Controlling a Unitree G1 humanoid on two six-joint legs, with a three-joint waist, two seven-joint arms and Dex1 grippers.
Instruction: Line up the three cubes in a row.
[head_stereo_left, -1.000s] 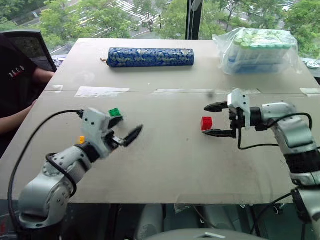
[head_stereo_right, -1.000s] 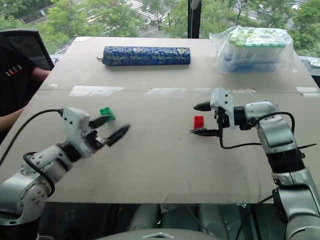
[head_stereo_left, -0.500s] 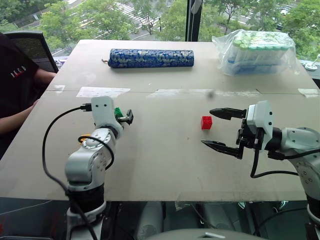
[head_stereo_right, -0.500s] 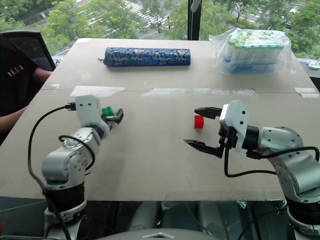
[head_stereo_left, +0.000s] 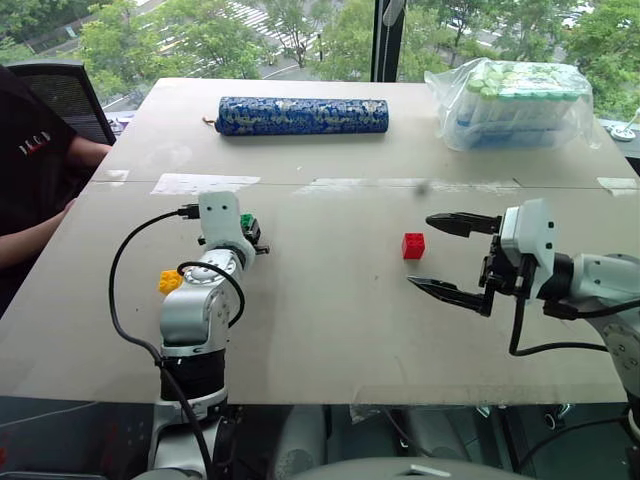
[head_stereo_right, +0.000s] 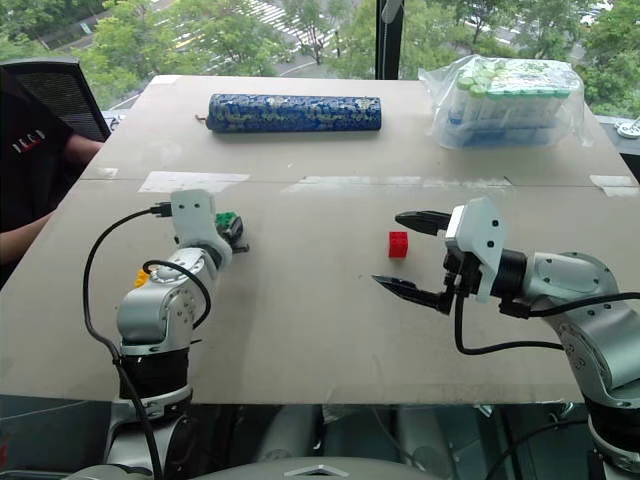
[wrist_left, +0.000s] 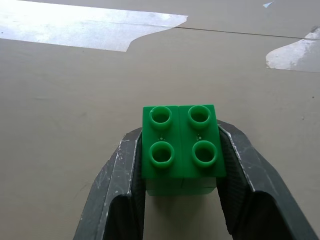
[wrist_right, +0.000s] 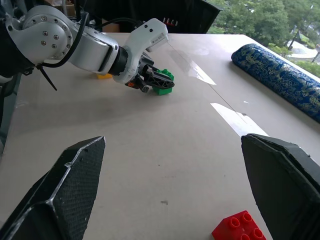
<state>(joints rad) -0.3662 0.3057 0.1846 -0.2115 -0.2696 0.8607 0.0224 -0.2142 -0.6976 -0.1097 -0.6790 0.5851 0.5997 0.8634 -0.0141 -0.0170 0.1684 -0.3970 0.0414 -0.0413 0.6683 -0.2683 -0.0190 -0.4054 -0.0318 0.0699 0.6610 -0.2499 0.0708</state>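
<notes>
My left hand (wrist_left: 180, 200) is closed on the green cube (wrist_left: 179, 150), one black finger pressed against each of its side faces. The cube sits on the desk (head_stereo_left: 330, 330) studs up and square between the fingers, its studs in two rows of two; it shows no clear long axis. From my head camera it lies at the hand's 2 to 3 o'clock, on the left half of the desk. The yellow cube (head_stereo_left: 170, 281) rests beside my left forearm, at about 8 o'clock from the green one and near it. My right hand (head_stereo_left: 452, 255) is spread wide with nothing in it, hovering above the desk. The red cube (head_stereo_left: 413, 245) sits studs up at its 9 o'clock, just beside the fingertips and not touching them, well apart from the green cube.
</notes>
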